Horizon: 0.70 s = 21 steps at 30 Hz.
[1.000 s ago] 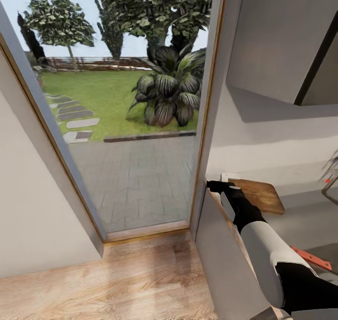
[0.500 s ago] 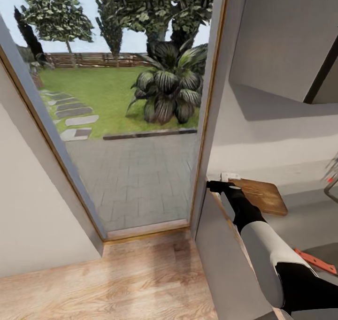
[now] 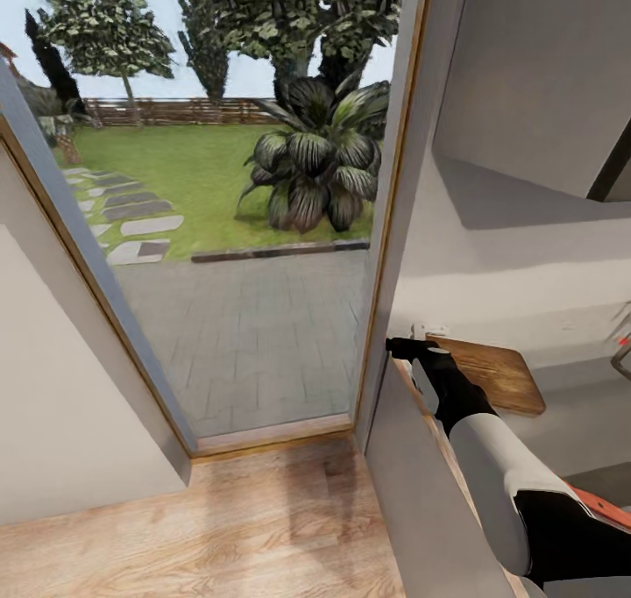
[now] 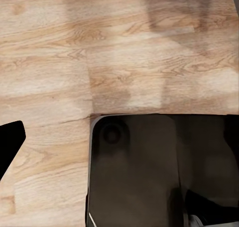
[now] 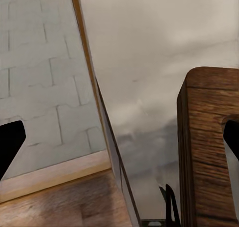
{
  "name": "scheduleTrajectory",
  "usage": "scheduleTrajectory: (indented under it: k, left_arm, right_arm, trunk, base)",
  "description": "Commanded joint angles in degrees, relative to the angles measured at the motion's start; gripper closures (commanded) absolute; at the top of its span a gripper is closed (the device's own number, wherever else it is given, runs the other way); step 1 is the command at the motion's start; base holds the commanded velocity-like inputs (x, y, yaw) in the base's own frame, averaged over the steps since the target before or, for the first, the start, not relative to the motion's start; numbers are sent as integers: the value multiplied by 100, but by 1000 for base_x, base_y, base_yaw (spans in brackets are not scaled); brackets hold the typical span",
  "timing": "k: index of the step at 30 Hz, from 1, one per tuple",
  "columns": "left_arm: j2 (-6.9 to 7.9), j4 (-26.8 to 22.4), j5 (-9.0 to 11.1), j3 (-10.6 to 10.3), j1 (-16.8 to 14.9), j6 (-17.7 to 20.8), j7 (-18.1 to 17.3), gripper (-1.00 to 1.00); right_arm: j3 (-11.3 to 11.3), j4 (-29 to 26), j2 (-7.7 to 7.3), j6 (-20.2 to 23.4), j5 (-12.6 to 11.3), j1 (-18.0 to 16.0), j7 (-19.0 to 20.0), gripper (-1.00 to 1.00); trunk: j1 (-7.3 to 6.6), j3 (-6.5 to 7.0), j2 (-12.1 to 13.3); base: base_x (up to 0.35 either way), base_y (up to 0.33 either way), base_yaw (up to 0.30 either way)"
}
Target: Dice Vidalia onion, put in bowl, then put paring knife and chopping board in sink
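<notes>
Nearest, floor: light wooden planks (image 3: 263, 528) run along the bottom of the head view up to a doorway threshold; the left wrist view looks down on the same planks (image 4: 74, 62) with a dark glossy rounded panel (image 4: 134, 172) over them.
Right arm: the white and black arm (image 3: 499, 475) reaches forward along the near edge of the worktop (image 3: 596, 423), a smooth grey surface.
Paring knife: an orange-red strip (image 3: 605, 506) lies on the worktop at the right edge of the head view, partly behind the arm; its blade is not visible.
Right gripper: the black right gripper (image 3: 405, 347) sits at the left end of the worktop, at the near left corner of the chopping board (image 3: 491, 372). In the right wrist view one dark finger (image 5: 10, 144) stands well clear of the board's edge (image 5: 206, 147) and the other finger (image 5: 231, 137) lies over the wood, so the jaws are spread wide around that end of the board, not visibly clamped on it.
Chopping board: dark brown, grained, lying flat on the worktop near its left end, close to the wall.
Left gripper: two dark tips are visible, one at each side edge of the picture, so it is spread wide.
Small white thing: a white object (image 3: 429, 329) lies at the board's far left corner; too small to identify.
Doorway: a wood-trimmed frame (image 3: 386, 203) opens onto grey paving (image 3: 254, 335).
Farthest: lawn (image 3: 184, 168), a broad-leaved plant (image 3: 315, 168), trees and a wooden fence (image 3: 175, 110).
</notes>
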Motion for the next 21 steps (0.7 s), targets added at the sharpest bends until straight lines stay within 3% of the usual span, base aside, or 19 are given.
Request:
scheduleTrajectory:
  k: [1, 21]
  left_arm:
    - [-1, -7, 10, -2, 2, -5, -3, -100]
    - [-23, -4, 6, -2, 2, -1, -10, -100]
  right_arm:
    - [-18, -9, 6, 30, -1, -3, -9, -100]
    - [-46, -9, -11, 30, 11, -3, -17, -100]
  trunk:
    - [4, -10, -11]
    - [4, -10, -11]
  base:
    - [4, 0, 0]
    - [0, 0, 0]
